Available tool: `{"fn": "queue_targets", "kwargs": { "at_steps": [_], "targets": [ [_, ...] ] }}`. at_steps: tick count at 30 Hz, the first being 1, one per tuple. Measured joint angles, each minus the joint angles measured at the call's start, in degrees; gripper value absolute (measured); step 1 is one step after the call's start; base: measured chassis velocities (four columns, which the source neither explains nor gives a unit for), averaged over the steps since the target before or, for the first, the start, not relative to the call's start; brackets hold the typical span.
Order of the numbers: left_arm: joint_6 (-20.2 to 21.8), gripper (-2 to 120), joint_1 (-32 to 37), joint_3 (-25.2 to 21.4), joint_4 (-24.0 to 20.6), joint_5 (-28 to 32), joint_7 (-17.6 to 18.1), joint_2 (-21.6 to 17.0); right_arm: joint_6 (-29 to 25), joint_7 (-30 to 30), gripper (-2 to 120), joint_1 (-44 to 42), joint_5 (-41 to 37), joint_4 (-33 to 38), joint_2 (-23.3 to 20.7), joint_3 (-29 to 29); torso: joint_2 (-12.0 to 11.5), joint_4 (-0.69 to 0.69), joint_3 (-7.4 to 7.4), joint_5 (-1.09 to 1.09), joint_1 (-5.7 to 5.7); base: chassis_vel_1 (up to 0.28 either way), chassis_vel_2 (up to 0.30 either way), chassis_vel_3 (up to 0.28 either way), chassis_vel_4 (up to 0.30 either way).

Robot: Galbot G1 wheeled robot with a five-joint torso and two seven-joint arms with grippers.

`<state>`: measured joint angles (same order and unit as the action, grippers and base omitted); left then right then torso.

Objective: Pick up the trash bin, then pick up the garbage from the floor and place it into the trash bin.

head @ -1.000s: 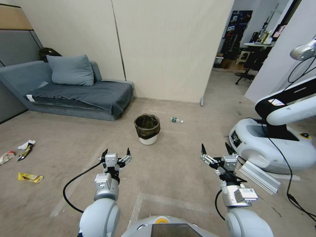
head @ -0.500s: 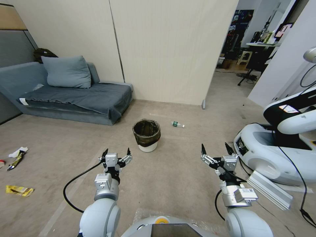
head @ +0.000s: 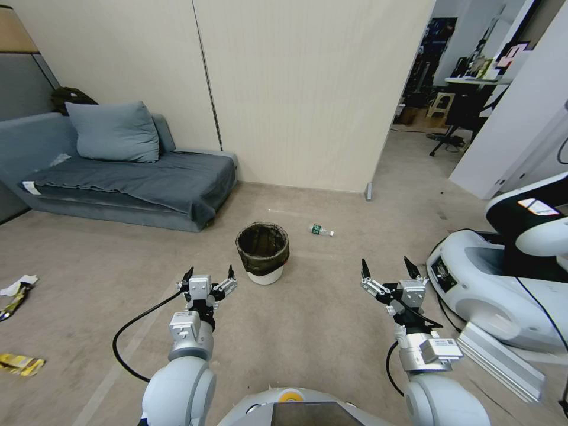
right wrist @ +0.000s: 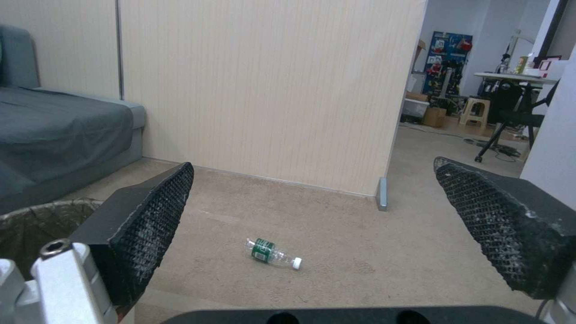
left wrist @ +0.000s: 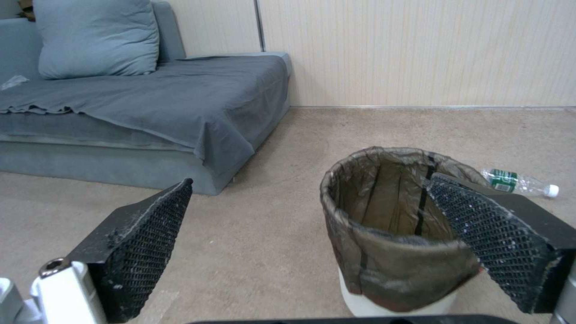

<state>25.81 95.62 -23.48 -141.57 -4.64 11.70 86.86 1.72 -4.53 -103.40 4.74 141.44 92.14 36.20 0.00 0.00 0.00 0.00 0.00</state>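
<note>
- Head view, far left floor: garbage [head: 16, 287], a white scrap with a dark-yellow wrapper, and a yellow wrapper [head: 19, 364] nearer the robot, both well apart from the bin.
- Sofa [head: 127, 177] against the left wall, grey, with a cushion [head: 112, 131] on it and a dark blanket hanging over the front edge.
- Left gripper [head: 208, 275] held out low over bare carpet, fingers spread wide, nothing between them; a black cable loops off its wrist.
- Left wrist view: both mesh pads [left wrist: 147, 243] wide apart, bin [left wrist: 399, 234] just ahead, one pad overlapping the bin's far side in the picture; cannot tell if it touches.
- Bin [head: 263, 251] upright on the carpet in the middle, just beyond and slightly right of the left gripper; dark liner folded over the top half, white base below; looks empty inside.
- Bottle [head: 320, 231], clear with green label, lies on its side right of the bin, near the wall panel [head: 307, 89].
- Right gripper [head: 386, 272] held out level with the left one, fingers spread wide, empty, well apart from the bin.
- Right wrist view: pads [right wrist: 150, 220] wide apart, bottle [right wrist: 273, 254] on the floor ahead between them, bin rim [right wrist: 42, 216] at the edge.
- Far right: another white robot base [head: 503, 284] with cables, and a metal rail [head: 503, 361] on the floor beside it.
</note>
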Motion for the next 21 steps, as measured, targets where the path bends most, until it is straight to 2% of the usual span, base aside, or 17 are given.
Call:
{"fn": "queue_targets", "kwargs": {
  "at_steps": [21],
  "targets": [
    [0.0,100,-0.1,0.2,0.2,0.0,0.0,0.2,0.0,0.0,100,0.0,0.0,-0.1,0.0,0.0,0.0,0.00,0.00,0.00,0.00,-0.119,0.111,0.116,-0.115]
  ]
}}
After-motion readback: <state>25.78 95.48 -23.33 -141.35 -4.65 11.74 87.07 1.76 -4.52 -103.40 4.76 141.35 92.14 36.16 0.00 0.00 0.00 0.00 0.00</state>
